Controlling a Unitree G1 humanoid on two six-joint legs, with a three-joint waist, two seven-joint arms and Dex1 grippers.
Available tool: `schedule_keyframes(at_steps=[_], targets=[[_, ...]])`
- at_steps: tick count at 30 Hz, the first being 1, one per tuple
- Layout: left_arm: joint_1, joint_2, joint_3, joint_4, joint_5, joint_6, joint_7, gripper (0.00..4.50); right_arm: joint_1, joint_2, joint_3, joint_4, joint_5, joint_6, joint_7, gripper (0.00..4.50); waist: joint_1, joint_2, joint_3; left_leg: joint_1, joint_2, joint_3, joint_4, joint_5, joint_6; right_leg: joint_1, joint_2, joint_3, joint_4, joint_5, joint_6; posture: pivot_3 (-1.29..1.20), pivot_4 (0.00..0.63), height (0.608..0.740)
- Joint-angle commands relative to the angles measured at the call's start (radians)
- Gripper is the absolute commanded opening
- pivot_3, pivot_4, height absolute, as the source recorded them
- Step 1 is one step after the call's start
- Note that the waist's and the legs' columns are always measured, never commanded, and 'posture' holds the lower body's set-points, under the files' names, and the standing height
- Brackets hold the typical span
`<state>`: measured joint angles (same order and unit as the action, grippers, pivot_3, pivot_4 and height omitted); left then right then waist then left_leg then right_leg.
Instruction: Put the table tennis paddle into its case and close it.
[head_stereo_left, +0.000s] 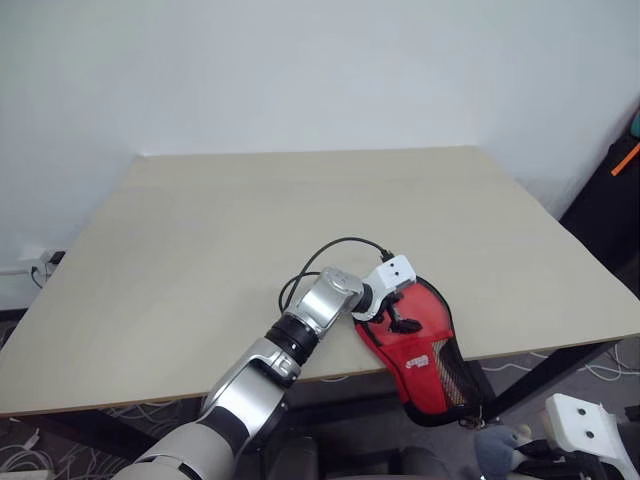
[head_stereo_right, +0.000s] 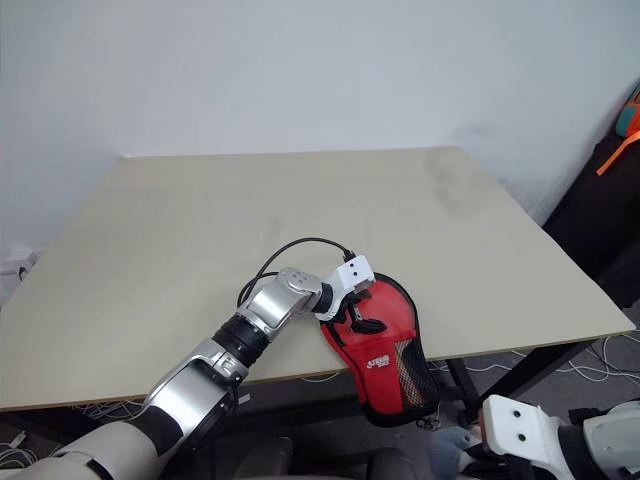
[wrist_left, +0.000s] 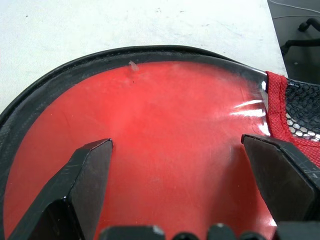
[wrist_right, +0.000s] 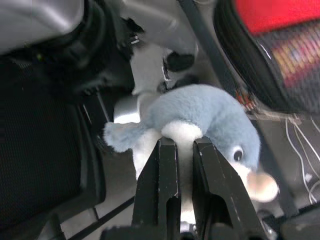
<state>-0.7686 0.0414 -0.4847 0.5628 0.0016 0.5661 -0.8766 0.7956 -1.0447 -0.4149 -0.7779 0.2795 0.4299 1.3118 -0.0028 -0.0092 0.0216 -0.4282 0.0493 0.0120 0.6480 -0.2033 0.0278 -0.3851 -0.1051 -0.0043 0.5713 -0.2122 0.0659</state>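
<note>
The red case (head_stereo_left: 428, 352) with black edging and a mesh pocket lies at the table's front edge, its narrow end hanging over the edge. My left gripper (head_stereo_left: 400, 315) rests on its round part, open, the fingers spread over the red surface (wrist_left: 175, 100). The paddle is hidden. Below the table edge my right gripper (wrist_right: 185, 142) is shut on the white belly of a small blue-grey plush toy (wrist_right: 200, 115), which hangs under the case's lower end (head_stereo_left: 495, 447).
The light wooden table (head_stereo_left: 300, 220) stands against a white wall. A black cable (head_stereo_left: 325, 250) loops from my left wrist over the tabletop. Dark furniture (head_stereo_left: 610, 200) stands at the right, with loose cables on the floor.
</note>
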Motion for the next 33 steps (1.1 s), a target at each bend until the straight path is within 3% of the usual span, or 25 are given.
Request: schedule_keyframes(at_steps=[1, 2, 5, 11, 14, 18, 19, 21, 23, 27, 31, 33], targets=[[0.026, 0.016, -0.018, 0.1, 0.04, 0.034, 0.009, 4.5, 0.001, -0.009, 0.03, 0.011, -0.062, 0.015, -0.04, 0.01, 0.0, 0.0, 0.0, 0.0, 0.001, 0.0, 0.0, 0.0, 0.0, 0.0, -0.002, -0.003, -0.001, 0.0, 0.0, 0.0, 0.0, 0.74], [0.026, 0.016, -0.018, 0.101, 0.04, 0.033, 0.008, 4.5, -0.006, -0.01, 0.031, 0.029, -0.082, 0.022, -0.058, 0.01, 0.0, 0.0, -0.001, 0.0, 0.001, 0.001, 0.0, 0.0, 0.0, 0.0, -0.004, -0.005, -0.001, 0.0, 0.0, 0.0, 0.0, 0.74], [0.028, 0.017, -0.022, 0.102, 0.042, 0.029, 0.006, 4.5, -0.019, -0.003, 0.013, 0.062, -0.095, 0.033, -0.073, 0.85, 0.0, 0.002, -0.002, -0.001, 0.001, 0.001, -0.001, 0.0, 0.0, 0.0, -0.006, -0.011, -0.002, 0.0, 0.0, 0.0, 0.0, 0.74], [0.02, 0.015, -0.023, 0.113, 0.044, 0.019, 0.0, 4.5, -0.011, -0.002, -0.039, 0.122, -0.105, 0.02, -0.056, 2.97, 0.0, 0.006, -0.004, -0.001, 0.001, 0.0, -0.003, 0.0, 0.0, 0.002, -0.006, -0.014, -0.007, 0.0, 0.0, 0.0, 0.0, 0.74], [0.013, 0.017, -0.02, 0.121, 0.044, 0.01, -0.004, 4.5, -0.025, 0.006, -0.069, 0.133, -0.086, 0.02, -0.049, 2.97, 0.001, 0.009, -0.006, -0.004, 0.014, 0.001, -0.009, 0.0, 0.0, 0.014, -0.001, -0.016, -0.023, 0.002, 0.001, 0.0, 0.0, 0.74], [0.013, 0.047, 0.013, 0.075, 0.012, 0.004, -0.042, 4.5, -0.136, 0.02, -0.088, 0.158, -0.048, 0.065, -0.097, 2.97, 0.0, 0.014, -0.008, -0.003, 0.015, 0.004, -0.011, 0.0, 0.0, 0.012, 0.002, -0.016, -0.023, 0.002, 0.001, 0.0, 0.0, 0.74], [0.019, 0.059, 0.027, 0.044, -0.007, 0.007, -0.063, 4.5, -0.187, 0.027, -0.09, 0.166, -0.025, 0.092, -0.118, 2.97, -0.001, 0.013, -0.008, -0.003, 0.022, 0.004, -0.019, 0.0, 0.0, 0.016, 0.001, -0.017, -0.021, 0.003, 0.0, 0.0, 0.0, 0.74], [0.031, 0.085, 0.058, -0.023, -0.045, 0.021, -0.106, 4.5, -0.273, 0.046, -0.088, 0.159, 0.026, 0.144, -0.149, 2.97, 0.001, -0.003, -0.003, 0.0, 0.023, 0.015, -0.023, 0.0, 0.0, 0.005, -0.007, -0.01, 0.003, 0.002, -0.001, 0.0, 0.0, 0.74], [0.039, 0.115, 0.099, -0.091, -0.096, 0.046, -0.153, 4.5, -0.346, 0.064, -0.068, 0.134, 0.068, 0.194, -0.183, 2.97, 0.007, 0.002, 0.003, 0.01, 0.011, 0.03, -0.015, -0.003, -0.006, -0.011, -0.016, -0.01, 0.021, 0.003, -0.002, 0.0, 0.0, 0.74], [0.031, 0.181, 0.165, -0.168, -0.161, 0.089, -0.206, 4.5, -0.475, 0.106, 0.01, 0.112, 0.137, 0.275, -0.261, 2.97, 0.005, 0.012, 0.012, 0.013, 0.003, 0.002, -0.008, -0.005, -0.013, -0.005, -0.016, -0.026, 0.02, 0.003, -0.002, 0.0, 0.0, 0.74], [0.033, 0.267, 0.219, -0.259, -0.233, 0.143, -0.274, 4.5, -0.548, 0.137, 0.097, 0.142, 0.144, 0.281, -0.304, 2.97, 0.005, 0.007, 0.017, 0.012, -0.006, 0.003, -0.003, -0.013, -0.008, -0.006, -0.016, -0.014, 0.02, 0.003, 0.0, 0.0, 0.0, 0.74], [0.044, 0.309, 0.23, -0.307, -0.255, 0.157, -0.299, 4.5, -0.583, 0.155, 0.125, 0.161, 0.15, 0.277, -0.323, 2.97, 0.006, 0.005, 0.017, 0.003, -0.006, 0.003, 0.0, -0.015, -0.005, -0.009, -0.014, -0.013, 0.02, 0.001, 0.005, 0.0, 0.0, 0.74]])
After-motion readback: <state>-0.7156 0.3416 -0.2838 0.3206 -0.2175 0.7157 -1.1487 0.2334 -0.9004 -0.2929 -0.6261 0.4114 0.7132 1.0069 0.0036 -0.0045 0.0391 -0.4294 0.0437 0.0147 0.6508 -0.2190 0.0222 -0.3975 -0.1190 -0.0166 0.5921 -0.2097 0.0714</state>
